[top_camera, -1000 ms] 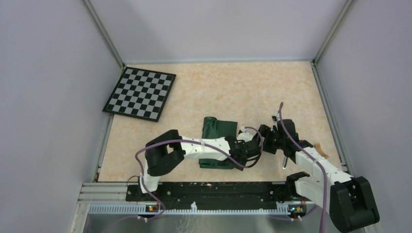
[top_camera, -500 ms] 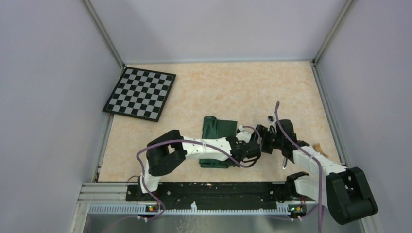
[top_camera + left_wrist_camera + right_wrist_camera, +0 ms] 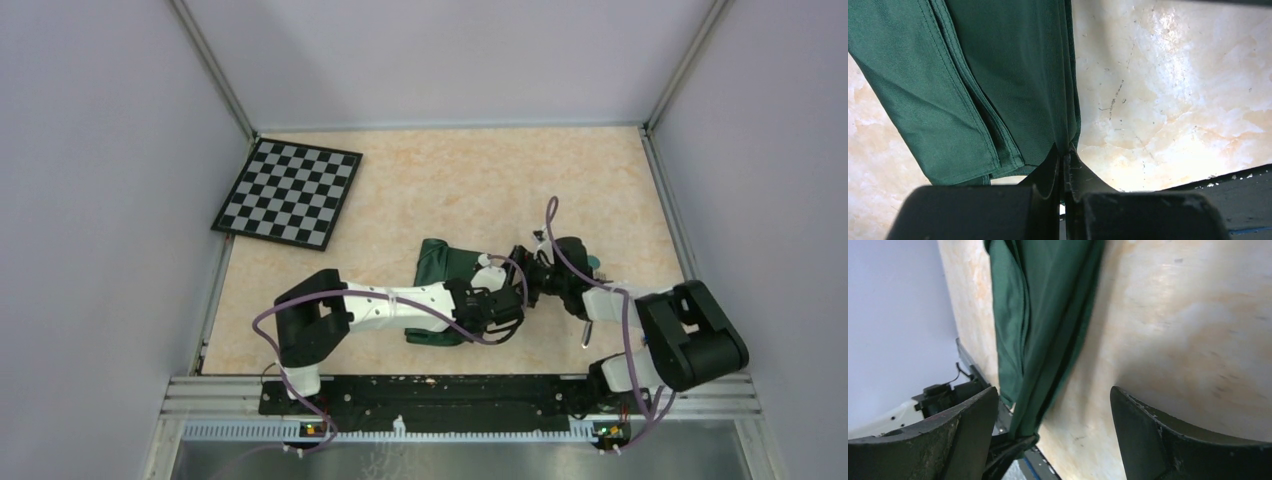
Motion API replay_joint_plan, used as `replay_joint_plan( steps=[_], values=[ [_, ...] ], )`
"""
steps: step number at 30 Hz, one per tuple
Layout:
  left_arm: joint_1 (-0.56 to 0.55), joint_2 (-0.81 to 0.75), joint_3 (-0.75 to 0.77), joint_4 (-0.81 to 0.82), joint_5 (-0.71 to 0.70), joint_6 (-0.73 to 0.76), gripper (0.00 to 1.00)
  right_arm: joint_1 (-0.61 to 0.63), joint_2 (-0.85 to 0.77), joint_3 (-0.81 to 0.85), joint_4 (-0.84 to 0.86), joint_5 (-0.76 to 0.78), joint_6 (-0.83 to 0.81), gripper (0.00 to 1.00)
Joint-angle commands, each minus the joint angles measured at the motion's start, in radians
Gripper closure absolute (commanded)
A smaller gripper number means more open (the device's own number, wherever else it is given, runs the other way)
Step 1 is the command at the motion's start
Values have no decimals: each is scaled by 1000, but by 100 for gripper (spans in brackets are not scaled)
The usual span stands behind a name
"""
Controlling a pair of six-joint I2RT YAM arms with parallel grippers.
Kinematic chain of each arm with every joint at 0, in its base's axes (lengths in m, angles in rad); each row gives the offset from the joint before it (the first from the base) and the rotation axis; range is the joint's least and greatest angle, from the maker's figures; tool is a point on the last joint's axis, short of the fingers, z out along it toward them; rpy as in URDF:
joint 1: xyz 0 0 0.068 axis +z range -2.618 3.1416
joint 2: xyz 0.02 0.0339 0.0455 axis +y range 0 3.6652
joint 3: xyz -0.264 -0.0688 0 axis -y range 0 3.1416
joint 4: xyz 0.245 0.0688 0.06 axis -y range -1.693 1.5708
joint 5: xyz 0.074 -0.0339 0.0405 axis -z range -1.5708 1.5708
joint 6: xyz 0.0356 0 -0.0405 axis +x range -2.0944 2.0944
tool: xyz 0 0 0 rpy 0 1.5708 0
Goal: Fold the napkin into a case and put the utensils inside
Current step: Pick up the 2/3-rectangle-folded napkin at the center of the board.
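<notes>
Your left gripper (image 3: 1064, 159) is pinched tight on the dark green cloth napkin (image 3: 998, 75). Its two black fingers (image 3: 1047, 175) are pressed together with only a thin fold of fabric between the tips. The grip is on the napkin's right-hand edge, close to the near end.

Your right gripper (image 3: 1053, 392) is spread wide and holds nothing. Its fingers (image 3: 963, 430) frame the cloth and the beige marbled table (image 3: 1188, 330), and neither pad appears to touch the fabric. From above, it sits just to the right of the napkin, near the left gripper.

The napkin is folded into a broad rectangle of several stacked layers, with the hemmed edges running side by side along its length. It lies on the table near the middle, a little toward the arms' bases. The layers bunch and pull toward the pinched spot.

A slim silver metal utensil (image 3: 587, 333) lies on the table beside the right arm, apart from the cloth. The black-and-white checkered board (image 3: 288, 192) rests in the far left corner.
</notes>
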Motion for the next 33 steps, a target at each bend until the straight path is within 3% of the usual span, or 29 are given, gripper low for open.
replay_joint_plan(
  steps=[1,8,19,33],
  values=[
    [3,-58,-19,28,14,7,100,75,108,32,230,-6,107,18],
    [3,-71,-30,39,28,11,100,105,254,23,424,14,198,28],
    [3,-79,-29,50,38,19,100,105,300,41,442,38,183,43],
    [3,-80,-3,36,33,34,100,121,250,-63,525,31,277,35]
  ],
)
